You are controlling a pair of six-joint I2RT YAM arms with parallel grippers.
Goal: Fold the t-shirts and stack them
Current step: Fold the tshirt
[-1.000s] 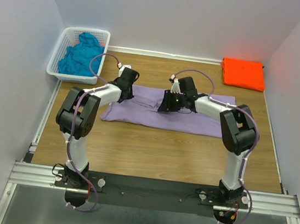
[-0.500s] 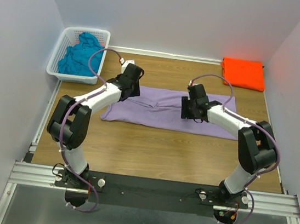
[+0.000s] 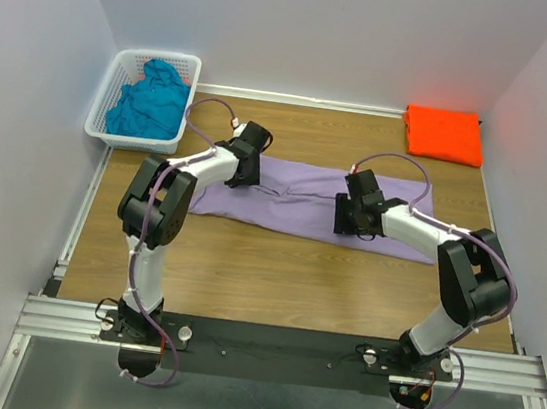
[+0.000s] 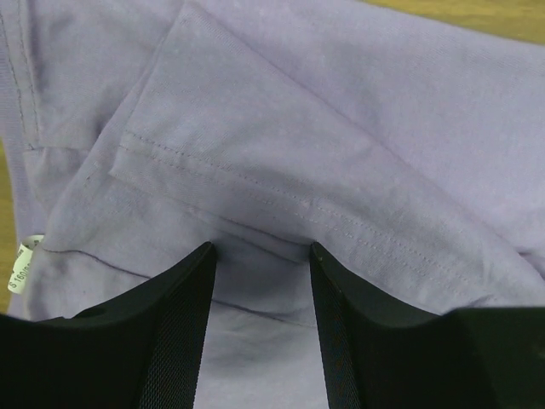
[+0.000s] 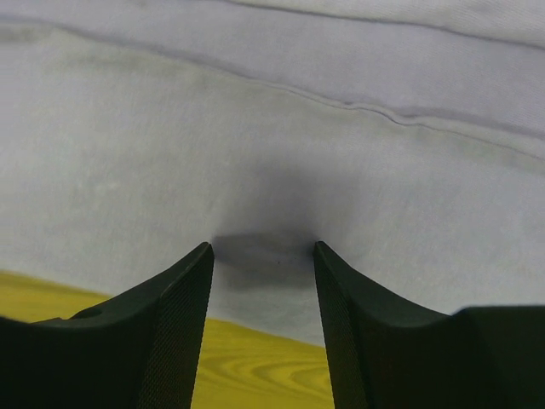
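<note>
The lavender-purple t-shirt (image 3: 294, 202) lies folded into a long band across the middle of the table. My left gripper (image 3: 249, 164) is open and presses down on its left part, with a sleeve hem (image 4: 281, 196) just ahead of the fingertips (image 4: 260, 256). My right gripper (image 3: 355, 215) is open and presses on the shirt's near edge, fabric (image 5: 272, 153) dimpled between its tips (image 5: 262, 251) and bare wood below. The orange t-shirt (image 3: 444, 134) lies folded at the back right. The teal-blue t-shirt (image 3: 148, 99) is bunched in the basket.
The white lattice basket (image 3: 103, 106) stands at the back left against the wall. Grey walls close in the wooden table (image 3: 284, 277) on three sides. A small white label (image 4: 24, 260) shows at the lavender shirt's left edge.
My right gripper has moved right and nearer along the lavender shirt to its near edge. My left gripper has shifted slightly right. The shirt's right part has been pulled nearer.
</note>
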